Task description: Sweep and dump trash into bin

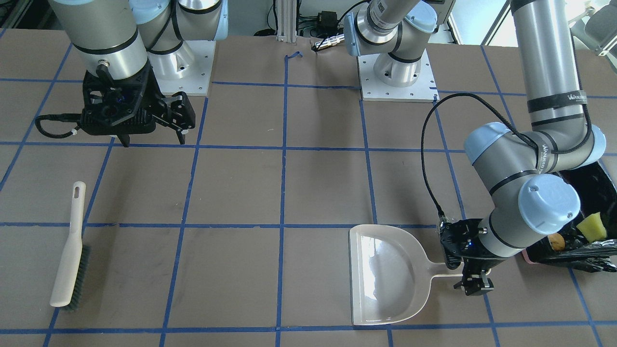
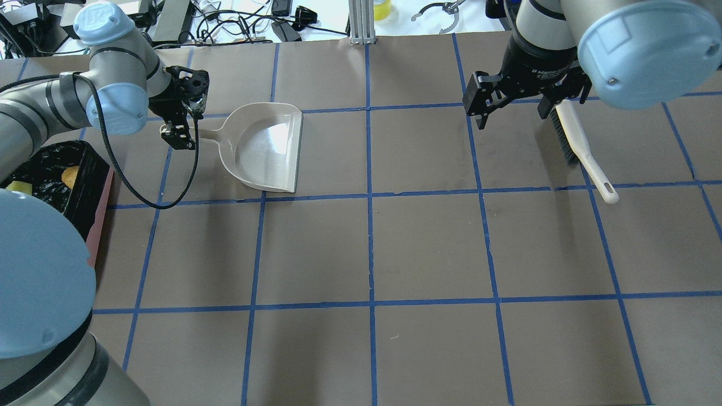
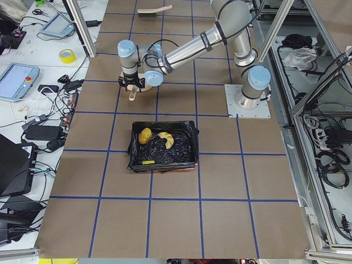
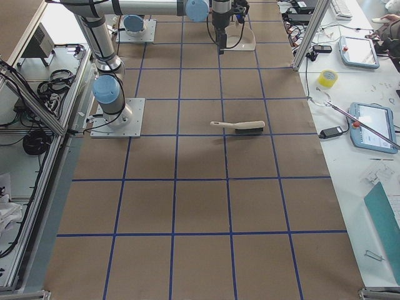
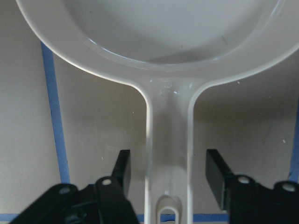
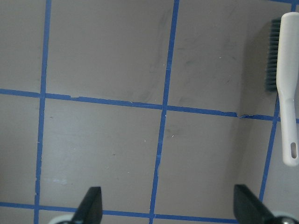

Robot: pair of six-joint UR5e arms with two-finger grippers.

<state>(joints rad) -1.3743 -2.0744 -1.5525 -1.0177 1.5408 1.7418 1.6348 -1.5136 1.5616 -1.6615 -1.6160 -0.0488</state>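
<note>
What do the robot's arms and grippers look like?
Both arms are silver-grey tubes with pale blue joint caps. The left arm bears black bands with white lettering. The left gripper and right gripper are black, each trailing a black cable.

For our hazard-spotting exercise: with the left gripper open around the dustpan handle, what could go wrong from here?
The left gripper straddles the handle of the dustpan with open jaws: pulling away crookedly could drag it. The left arm hangs close over the bin: a swing might tip it, spilling the trash.
</note>
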